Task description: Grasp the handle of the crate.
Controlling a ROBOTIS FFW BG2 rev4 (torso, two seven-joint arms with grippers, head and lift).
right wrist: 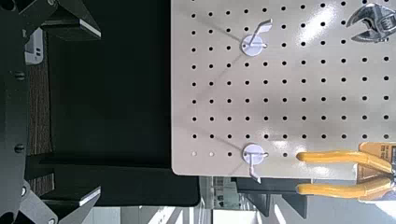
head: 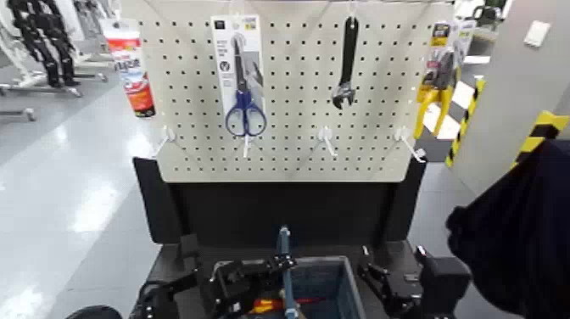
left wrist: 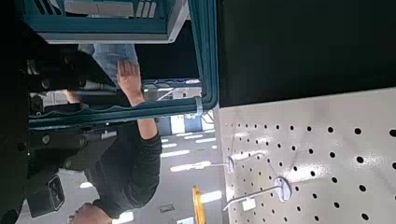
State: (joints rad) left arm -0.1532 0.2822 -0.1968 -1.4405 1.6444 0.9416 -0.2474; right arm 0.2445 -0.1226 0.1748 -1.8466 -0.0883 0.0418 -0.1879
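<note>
The teal-blue crate (head: pixel 339 284) sits at the bottom middle of the head view, on the black stand below the pegboard. Its thin upright handle (head: pixel 284 254) rises over the crate's middle. My left gripper (head: pixel 265 273) is around the handle, at about its mid height, and seems to touch it. Teal parts of the crate (left wrist: pixel 211 56) show in the upper left of the left wrist view close up. My right gripper (head: pixel 386 284) is open and empty to the right of the crate; its fingers (right wrist: pixel 77 21) are spread wide in the right wrist view.
A white pegboard (head: pixel 297 144) stands behind the crate, holding packaged blue-handled scissors (head: pixel 244 106), a black wrench (head: pixel 346 68), yellow pliers (head: pixel 437 81) and a glue tube (head: pixel 131 68). A person's dark sleeve (head: pixel 517 229) is at the right; a person's hand (left wrist: pixel 131 82) shows beyond the crate.
</note>
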